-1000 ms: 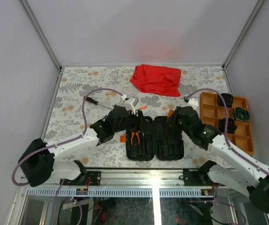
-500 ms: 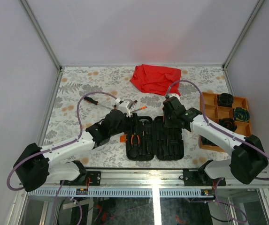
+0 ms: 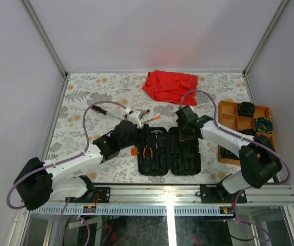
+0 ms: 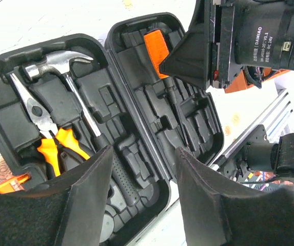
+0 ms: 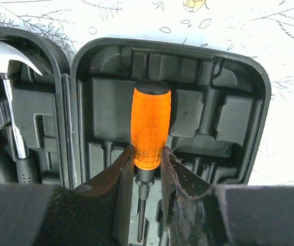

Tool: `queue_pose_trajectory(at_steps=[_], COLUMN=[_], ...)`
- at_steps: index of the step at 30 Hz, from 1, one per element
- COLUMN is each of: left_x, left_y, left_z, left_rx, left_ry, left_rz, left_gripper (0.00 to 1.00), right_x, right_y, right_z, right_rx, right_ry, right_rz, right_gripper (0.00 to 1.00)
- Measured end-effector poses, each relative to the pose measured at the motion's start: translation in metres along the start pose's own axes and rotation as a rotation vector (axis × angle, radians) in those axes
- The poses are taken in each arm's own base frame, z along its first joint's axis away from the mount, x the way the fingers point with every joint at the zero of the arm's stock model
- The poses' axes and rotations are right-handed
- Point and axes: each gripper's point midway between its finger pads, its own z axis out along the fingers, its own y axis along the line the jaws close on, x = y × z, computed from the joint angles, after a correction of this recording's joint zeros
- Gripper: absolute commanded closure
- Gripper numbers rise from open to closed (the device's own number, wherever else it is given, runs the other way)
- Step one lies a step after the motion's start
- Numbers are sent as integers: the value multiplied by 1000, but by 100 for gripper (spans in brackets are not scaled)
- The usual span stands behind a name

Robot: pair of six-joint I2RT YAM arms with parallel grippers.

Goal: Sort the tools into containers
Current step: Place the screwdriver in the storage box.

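Now our right tool (image 5: 148, 156) pinches the orange screwdriver (image 5: 151, 123) by its handle, apparently to seat it in the black case (image 5: 229, 118) at the surface's (image 3: 85, 97) near edge; our left tool (image 4: 141, 169) hangs open, empty.

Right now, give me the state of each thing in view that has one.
tool case: open, lying flat
hammer: lying in case's left half
pliers: lying in left half
orange screwdriver: gripped, at right half
right gripper: shut on orange screwdriver
left gripper: open, empty
red cloth: crumpled
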Motion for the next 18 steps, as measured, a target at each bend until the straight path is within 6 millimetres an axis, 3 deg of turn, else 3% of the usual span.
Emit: queue_pose_trajectory(at_steps=[12, 18], left_x=[10, 15], left_y=[12, 21], left_z=[-23, -19], left_rx=[-25, -60], left_ry=[-19, -4], left_rz=[-17, -19], left_gripper=[49, 48], right_x=[4, 1], right_y=[0, 1], right_z=[20, 21], right_rx=[16, 18], right_ry=[44, 41], right_rz=[7, 9], right_gripper=[90, 76])
